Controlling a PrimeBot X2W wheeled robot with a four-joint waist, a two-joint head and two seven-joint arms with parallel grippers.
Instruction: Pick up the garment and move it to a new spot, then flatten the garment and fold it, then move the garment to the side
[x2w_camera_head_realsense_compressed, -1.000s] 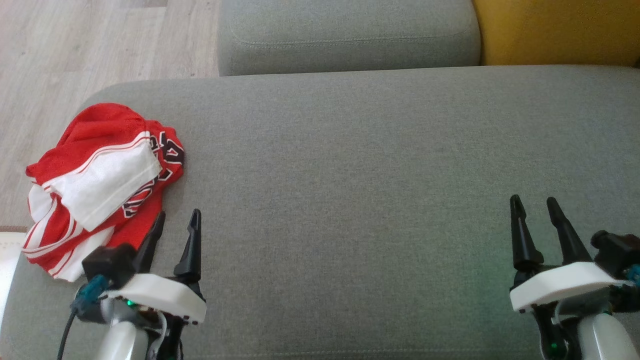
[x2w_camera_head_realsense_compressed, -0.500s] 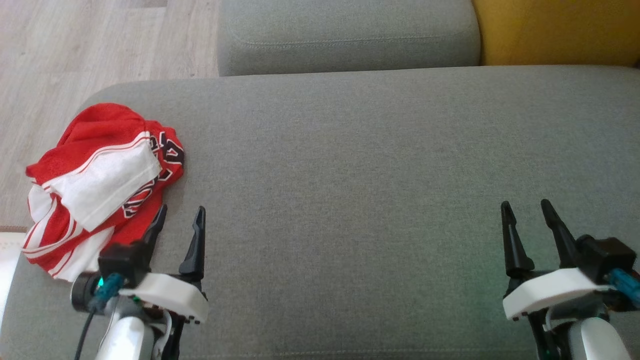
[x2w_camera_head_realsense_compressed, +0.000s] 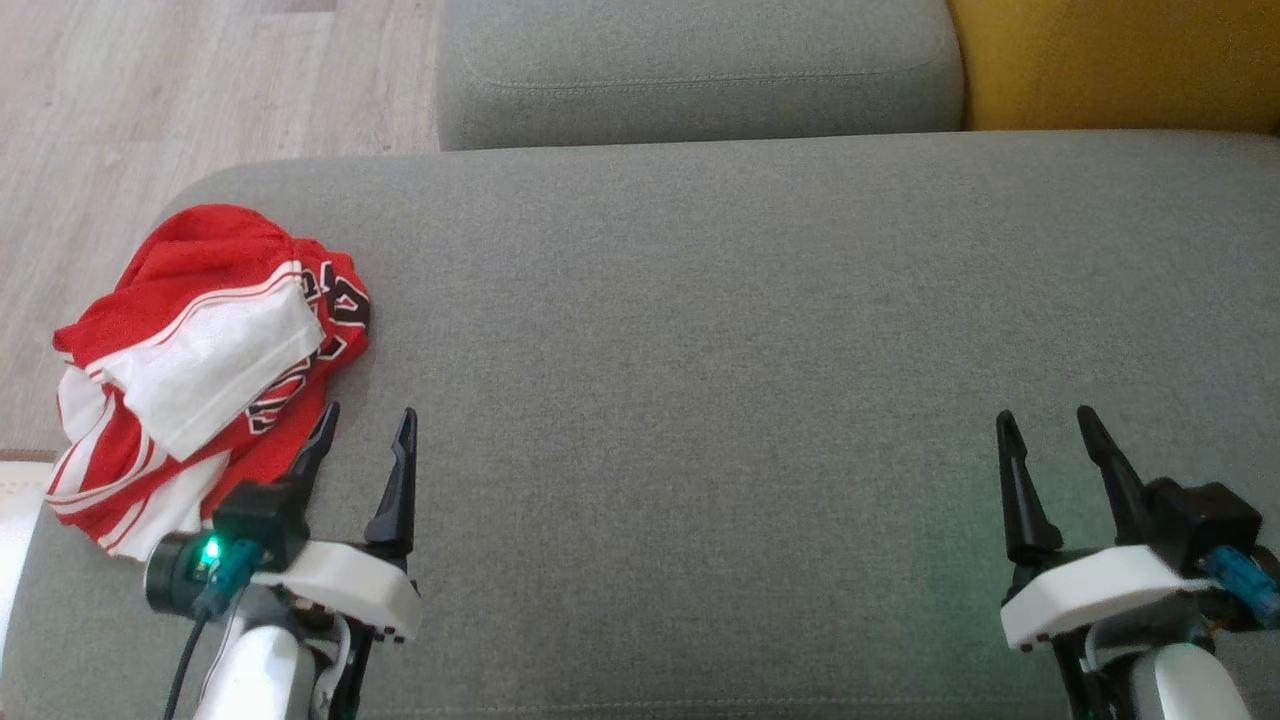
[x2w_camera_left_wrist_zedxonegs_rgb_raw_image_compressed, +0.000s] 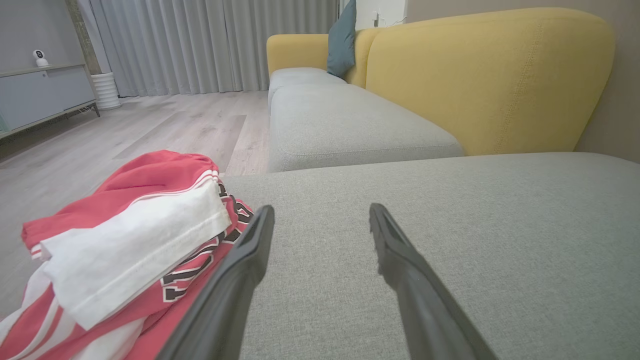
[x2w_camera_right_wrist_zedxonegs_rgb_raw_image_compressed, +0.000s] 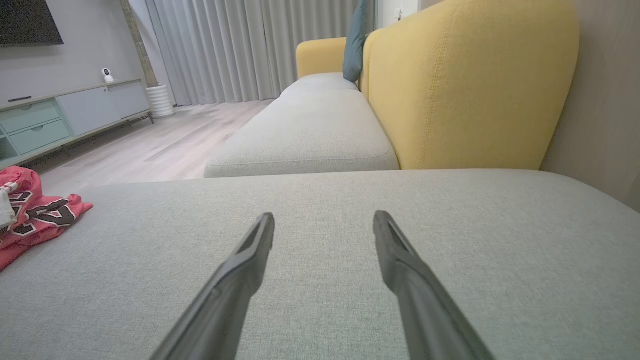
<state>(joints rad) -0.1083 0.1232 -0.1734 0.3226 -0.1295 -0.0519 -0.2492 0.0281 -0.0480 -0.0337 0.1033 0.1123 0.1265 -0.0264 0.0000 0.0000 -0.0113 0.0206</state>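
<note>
The garment (x2w_camera_head_realsense_compressed: 205, 370) is a crumpled red and white jersey with dark lettering, lying at the left end of the grey seat cushion (x2w_camera_head_realsense_compressed: 700, 350). The left wrist view has the garment (x2w_camera_left_wrist_zedxonegs_rgb_raw_image_compressed: 125, 245) at lower left; the right wrist view catches the garment (x2w_camera_right_wrist_zedxonegs_rgb_raw_image_compressed: 30, 215) at its far left edge. My left gripper (x2w_camera_head_realsense_compressed: 367, 428) stands open just right of the garment's lower edge, its left finger close beside the cloth, nothing between the jaws (x2w_camera_left_wrist_zedxonegs_rgb_raw_image_compressed: 320, 215). My right gripper (x2w_camera_head_realsense_compressed: 1040, 425) is open over bare cushion at lower right (x2w_camera_right_wrist_zedxonegs_rgb_raw_image_compressed: 324, 220).
A second grey cushion (x2w_camera_head_realsense_compressed: 690, 70) lies beyond the seat, with a yellow backrest (x2w_camera_head_realsense_compressed: 1110, 60) at top right. Wooden floor (x2w_camera_head_realsense_compressed: 150, 100) runs past the cushion's left end. A low cabinet (x2w_camera_right_wrist_zedxonegs_rgb_raw_image_compressed: 65, 115) and curtains (x2w_camera_right_wrist_zedxonegs_rgb_raw_image_compressed: 225, 50) stand far off.
Both grippers have slid slightly: the left a little right and up in the head view, the right a little left and down. The garment has not moved.
</note>
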